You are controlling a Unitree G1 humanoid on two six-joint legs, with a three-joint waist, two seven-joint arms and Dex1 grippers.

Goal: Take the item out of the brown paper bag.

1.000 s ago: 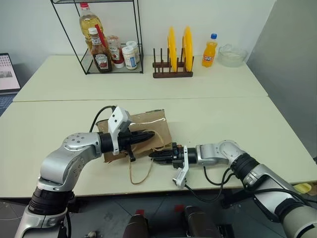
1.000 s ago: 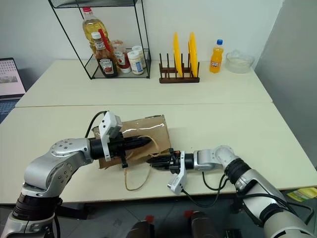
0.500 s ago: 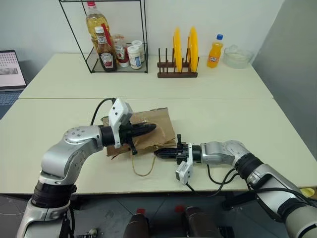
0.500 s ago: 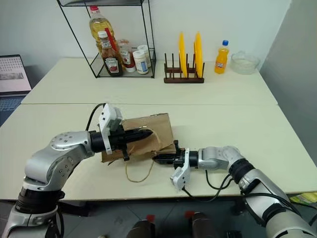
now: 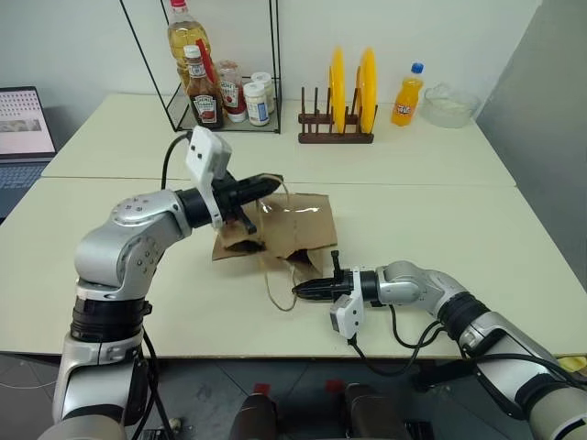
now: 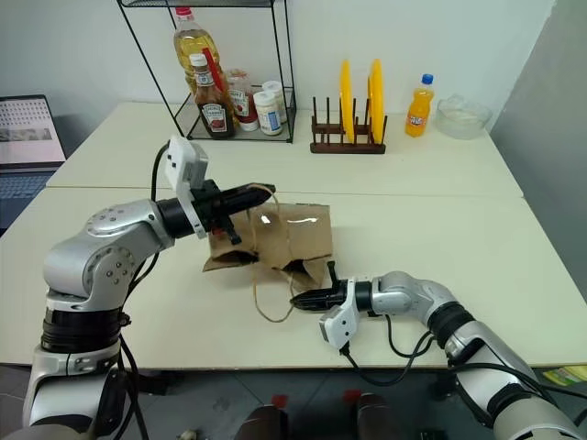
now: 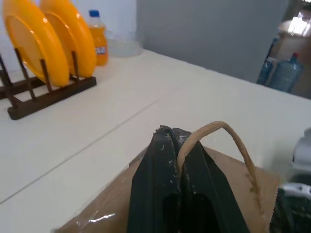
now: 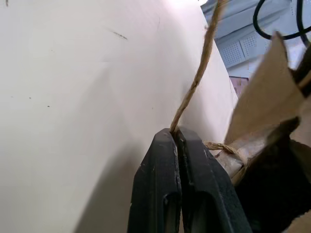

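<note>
Brown paper bag [image 5: 292, 225] partly raised off the table [image 5: 440, 229], far edge up, near edge sagging toward the table

Left gripper [image 5: 271, 186] pinched shut on the upper twine handle [image 7: 218, 136], held above the bag's far edge, fingers [image 7: 170, 194] pressed together with the twine looped over their tips

Right gripper [image 5: 301, 291] low by the table's near side, just beside the bag's open mouth, clamped tight on the lower twine handle [image 8: 199, 73]; loop of that twine hanging down to the table in front

Item not discernible; dark interior at the bag's mouth, contents unclear

Far back: wire rack [image 5: 225, 64] with bottles, yellow plates [image 5: 353, 78] in a wooden stand, orange soda bottle [image 5: 408, 94]
</note>
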